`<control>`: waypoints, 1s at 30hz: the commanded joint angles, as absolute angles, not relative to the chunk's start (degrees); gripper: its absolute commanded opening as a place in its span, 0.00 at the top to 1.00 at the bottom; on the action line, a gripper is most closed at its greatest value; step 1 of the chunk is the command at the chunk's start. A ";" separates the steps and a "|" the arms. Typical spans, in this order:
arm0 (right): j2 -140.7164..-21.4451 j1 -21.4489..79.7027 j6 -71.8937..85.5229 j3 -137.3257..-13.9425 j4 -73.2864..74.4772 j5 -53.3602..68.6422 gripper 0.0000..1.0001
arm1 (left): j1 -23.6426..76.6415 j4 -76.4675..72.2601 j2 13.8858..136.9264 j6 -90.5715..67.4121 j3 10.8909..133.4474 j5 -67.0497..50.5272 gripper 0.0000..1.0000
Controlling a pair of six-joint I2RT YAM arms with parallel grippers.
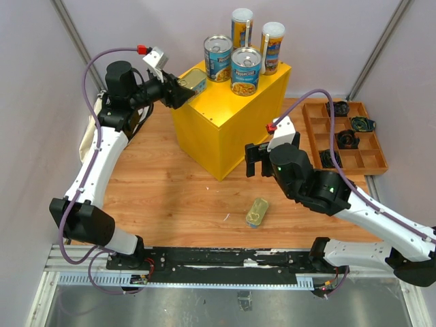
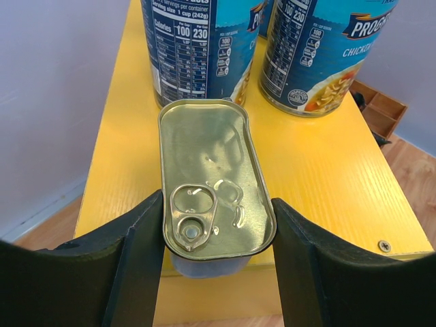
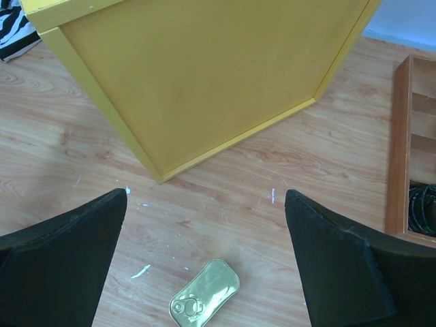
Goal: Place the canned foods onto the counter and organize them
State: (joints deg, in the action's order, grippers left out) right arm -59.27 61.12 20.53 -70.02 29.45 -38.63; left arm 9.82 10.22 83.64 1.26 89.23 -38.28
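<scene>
Four of six cans stand on the counter (image 1: 225, 129): two tall slim cans (image 1: 242, 27) at the rear, two wide blue cans (image 1: 246, 70) ahead of them. The left hand (image 2: 216, 201) is closed on a golden tin (image 2: 204, 150) at the counter's near-left edge; whether it rests there or sits just above cannot be told. The second golden tin (image 3: 204, 294) lies on the wooden surface (image 1: 170, 197) below the right hand (image 3: 206, 197), which is spread wide and empty, and the left wrist view crops the wide cans.
</scene>
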 commanded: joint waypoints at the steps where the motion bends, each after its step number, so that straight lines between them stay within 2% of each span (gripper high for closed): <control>1: -59.24 62.05 19.66 -72.49 29.98 -38.85 0.00 | 9.32 8.70 84.55 2.90 89.99 -40.00 0.94; 3: -59.15 61.97 19.60 -72.46 29.98 -38.81 0.00 | 9.29 9.55 84.86 3.39 90.62 -40.43 0.88; 7: -59.23 61.90 19.58 -72.43 29.98 -38.70 0.00 | 9.32 9.85 84.64 3.89 90.58 -40.14 0.63; 9: -59.22 61.88 19.52 -72.47 29.93 -38.55 0.00 | 9.27 9.69 84.40 3.99 90.44 -39.86 0.47; 10: -59.15 61.88 19.51 -72.43 29.97 -38.60 0.00 | 9.31 9.72 84.31 3.99 90.43 -39.82 0.43; 22: -59.06 61.79 19.46 -72.69 30.41 -38.45 0.00 | 9.21 9.17 83.82 3.30 90.77 -39.21 0.12; 30: -58.96 61.79 19.59 -72.80 30.59 -38.41 0.00 | 9.23 8.23 82.68 3.27 90.55 -37.57 0.11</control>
